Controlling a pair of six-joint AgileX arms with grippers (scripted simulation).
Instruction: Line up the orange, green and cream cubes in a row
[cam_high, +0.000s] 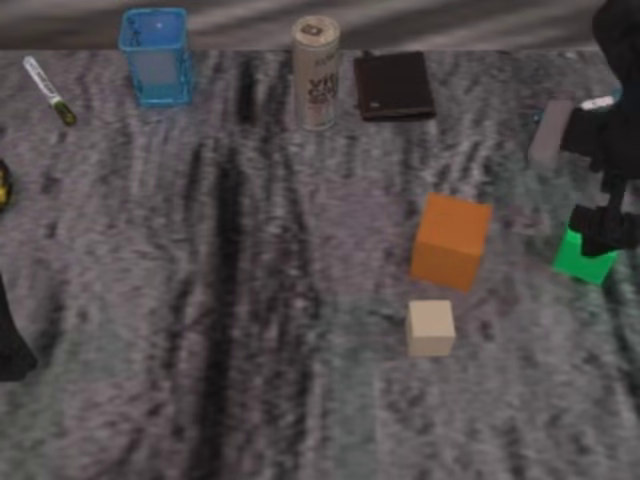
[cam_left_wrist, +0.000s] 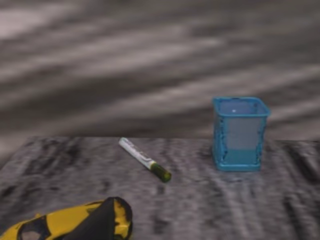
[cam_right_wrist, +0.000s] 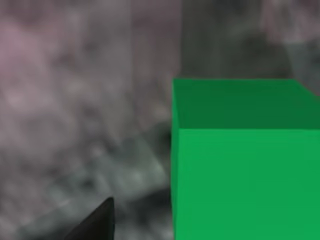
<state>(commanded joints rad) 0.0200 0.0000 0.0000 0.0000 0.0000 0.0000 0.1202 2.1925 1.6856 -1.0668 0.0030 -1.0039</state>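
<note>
The right gripper hangs over the green cube at the table's right edge; whether it grips cannot be told. The orange cube sits left of it, the cream cube just in front. The blue mesh holder looks empty. The left arm is parked at the left edge.
</note>
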